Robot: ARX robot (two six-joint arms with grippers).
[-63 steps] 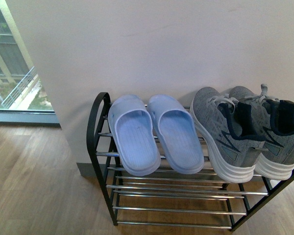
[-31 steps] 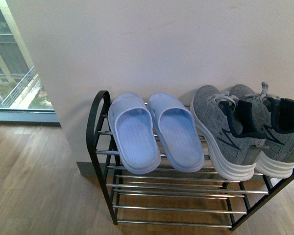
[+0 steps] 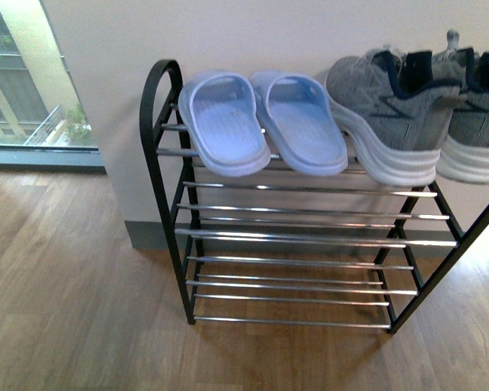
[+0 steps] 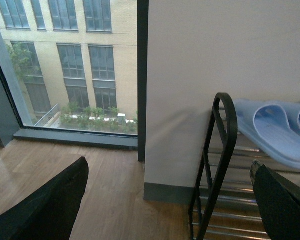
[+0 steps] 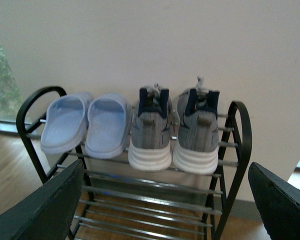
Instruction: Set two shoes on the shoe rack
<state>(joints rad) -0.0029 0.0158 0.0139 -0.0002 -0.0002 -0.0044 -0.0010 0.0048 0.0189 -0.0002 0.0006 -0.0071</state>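
You are looking at a job that reads as finished: the two shoes [image 5: 172, 132] are sitting side by side on the top tier of the shoe rack [image 5: 237, 140], heels facing outward, toes toward the wall, touching each other and just beside a pair of pale blue slippers [image 5: 85, 122] that take up the other half of the tier.

What is changing is the viewpoint. Compared with a second ago, the front view is now showing the rack higher in the frame, with all its lower tiers and more of the wooden floor [image 3: 65, 285] visible, while the sneakers are sliding toward the upper right corner. That suggests the robot's body is backing off or tilting down, not that anything on the rack has moved; the shoes and slippers are keeping the same arrangement.

The left hand [image 4: 165, 210] is spread wide with nothing between its dark fingers, hanging beside the rack's black end frame. The right hand [image 5: 165, 205] is likewise released and empty, facing the shoes from a distance. You probably have nothing left to place.
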